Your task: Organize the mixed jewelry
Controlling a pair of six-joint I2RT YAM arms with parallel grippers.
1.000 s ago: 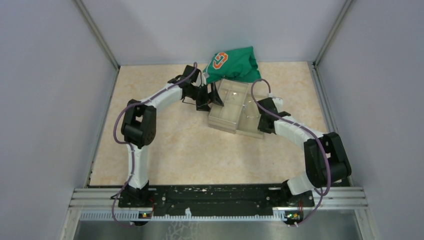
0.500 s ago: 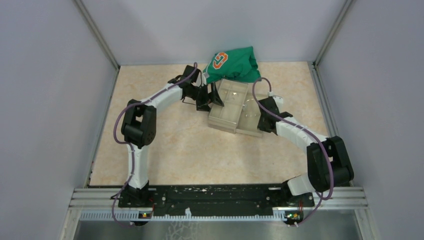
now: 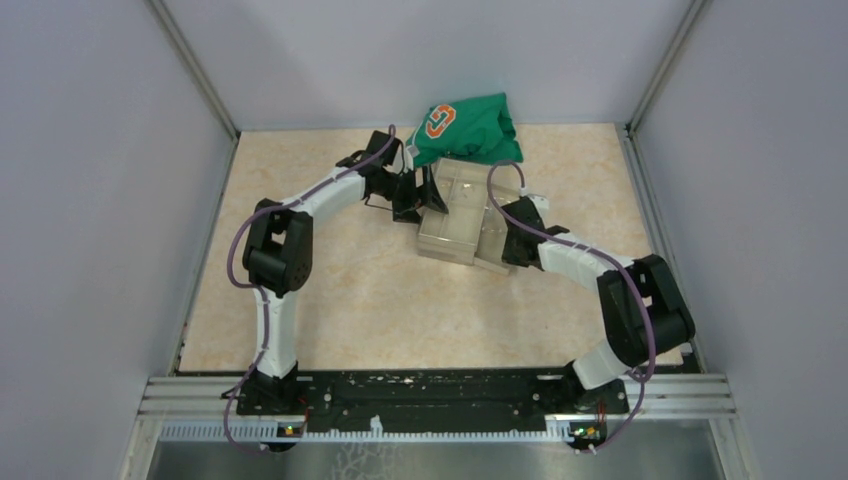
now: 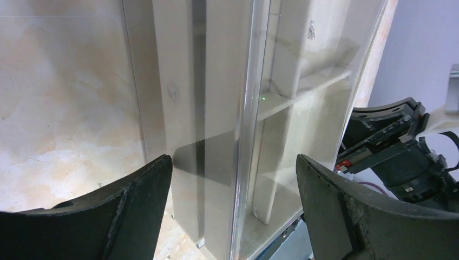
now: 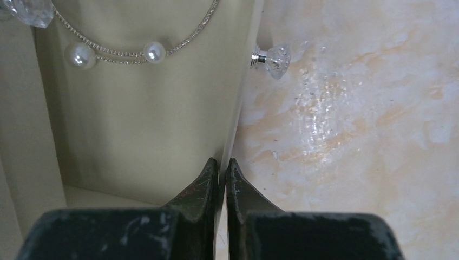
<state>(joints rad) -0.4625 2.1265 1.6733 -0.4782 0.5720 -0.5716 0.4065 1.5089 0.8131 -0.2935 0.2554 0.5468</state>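
**Arm bodies: white shells, black joints**

Left arm (image 3: 330,190) and right arm (image 3: 575,262): white link covers, bulky black joint housings. A purple cable (image 3: 232,262) loops along each. Both stand on a black base plate (image 3: 430,392) edged with silver rail. Left end effector (image 4: 234,162): broad, curved, grainy matte black fingers. Right end effector (image 5: 222,162): tapered black tips, scuffed.

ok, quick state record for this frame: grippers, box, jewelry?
left gripper: open, a panel of the clear box between its fingers
right gripper: shut on the box's side wall
pearl hoop: inside a compartment, two pearls showing
crystal knob: outside the box, fixed to its side wall
green cloth: at the box's far edge
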